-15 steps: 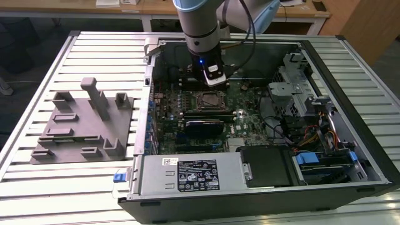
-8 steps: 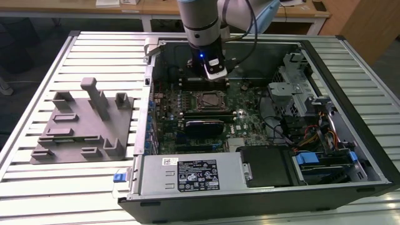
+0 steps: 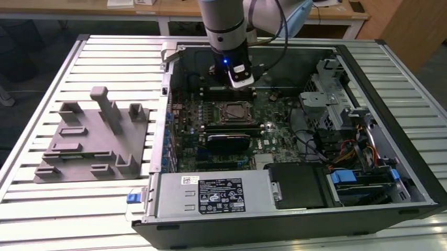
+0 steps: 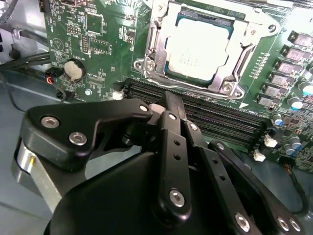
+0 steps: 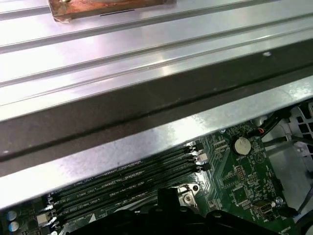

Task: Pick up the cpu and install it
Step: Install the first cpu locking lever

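My gripper (image 3: 239, 78) hangs inside the open computer case (image 3: 391, 68), above the green motherboard (image 3: 269, 133) and just on the far side of the socket as the exterior view frames it. In the second wrist view the black linkage of my gripper (image 4: 168, 105) runs up to fingers (image 4: 172, 100) that meet in a single narrow tip with no gap between them and nothing held, so my jaws are clenched on empty air, their tip poised over the dark memory slots (image 4: 220, 120) that run alongside the socket. The cpu (image 4: 198, 46) sits in the socket frame (image 4: 151, 41), its pale silver top facing up, lying flat and square within the metal surround; in the exterior view it shows as a small light square at the middle of the board (image 3: 231, 111). A round silver coin cell (image 4: 72, 70) lies on the board well off to one side of the socket. In the first wrist view the memory slots (image 5: 132, 178) lie just beside the case's bright metal edge (image 5: 146, 142), with the ribbed bench (image 5: 122, 44) past it. Out on the bench, to the exterior view's left of the case, stands the grey plastic fixture (image 3: 91, 138), well apart from me.
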